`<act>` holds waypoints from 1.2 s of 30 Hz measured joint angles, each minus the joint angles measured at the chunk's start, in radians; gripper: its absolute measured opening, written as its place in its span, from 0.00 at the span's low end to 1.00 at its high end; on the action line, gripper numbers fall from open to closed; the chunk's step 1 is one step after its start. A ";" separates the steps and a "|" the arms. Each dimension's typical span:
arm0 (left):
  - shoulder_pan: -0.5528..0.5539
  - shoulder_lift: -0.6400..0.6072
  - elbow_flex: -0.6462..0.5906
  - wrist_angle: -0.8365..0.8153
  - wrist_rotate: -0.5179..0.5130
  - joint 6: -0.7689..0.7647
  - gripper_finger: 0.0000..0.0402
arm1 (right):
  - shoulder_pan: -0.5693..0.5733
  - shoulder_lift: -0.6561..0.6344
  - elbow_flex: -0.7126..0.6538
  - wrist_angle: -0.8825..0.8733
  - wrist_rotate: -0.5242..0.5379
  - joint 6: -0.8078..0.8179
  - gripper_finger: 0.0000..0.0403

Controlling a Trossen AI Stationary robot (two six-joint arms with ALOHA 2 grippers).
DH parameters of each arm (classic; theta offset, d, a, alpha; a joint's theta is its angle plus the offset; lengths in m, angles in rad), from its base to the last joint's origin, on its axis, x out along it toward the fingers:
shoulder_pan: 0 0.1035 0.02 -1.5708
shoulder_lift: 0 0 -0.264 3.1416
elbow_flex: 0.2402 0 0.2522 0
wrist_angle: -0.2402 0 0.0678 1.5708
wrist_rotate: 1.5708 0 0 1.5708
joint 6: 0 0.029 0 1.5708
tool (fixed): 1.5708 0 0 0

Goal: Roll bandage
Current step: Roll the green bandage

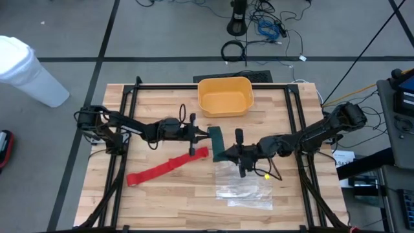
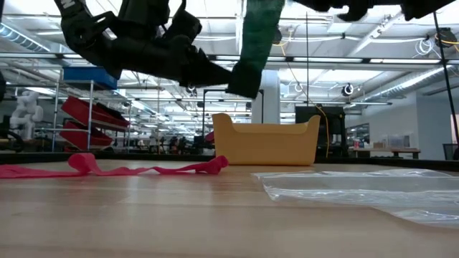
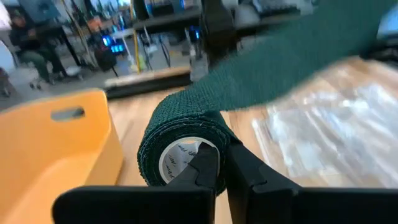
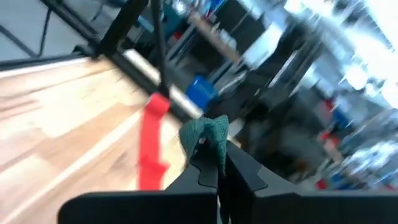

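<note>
A bright red bandage lies unrolled and slack on the table's near left part, also in the low view; no gripper touches it. My left gripper is shut on a dark green bandage roll above the table's middle. A green strip runs from that roll to my right gripper, which is shut on the strip's free end. In the high view the green band spans between the left gripper and the right gripper. My left gripper has the green roll by its wall at one open end. One finger stands at the white core and the other outside the wraps. The fingers come about level from the table's left. The roll is lifted clear. My right gripper pinches the strip's bunched free end between its two fingertips, coming about level from the table's right. The end sticks out past the fingers, and the strip hangs clear of the table.
A yellow bin stands at the far middle. A clear crinkled plastic bag lies flat on the near right, under the right arm. Black frame rails run along the table's sides.
</note>
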 joint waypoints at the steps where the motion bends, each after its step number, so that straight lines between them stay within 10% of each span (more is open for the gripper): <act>1: 0.000 -0.001 0.006 0.006 0.006 0.000 0.03 | 0.000 0.006 0.000 -0.015 0.000 0.038 0.00; 18: -0.028 -0.051 0.035 0.001 0.059 -0.034 0.03 | -0.001 0.195 0.000 -0.008 0.014 0.388 0.02; 36: -0.095 -0.197 0.035 -0.092 -0.163 0.112 0.03 | -0.012 0.185 0.000 0.024 -0.042 0.720 0.45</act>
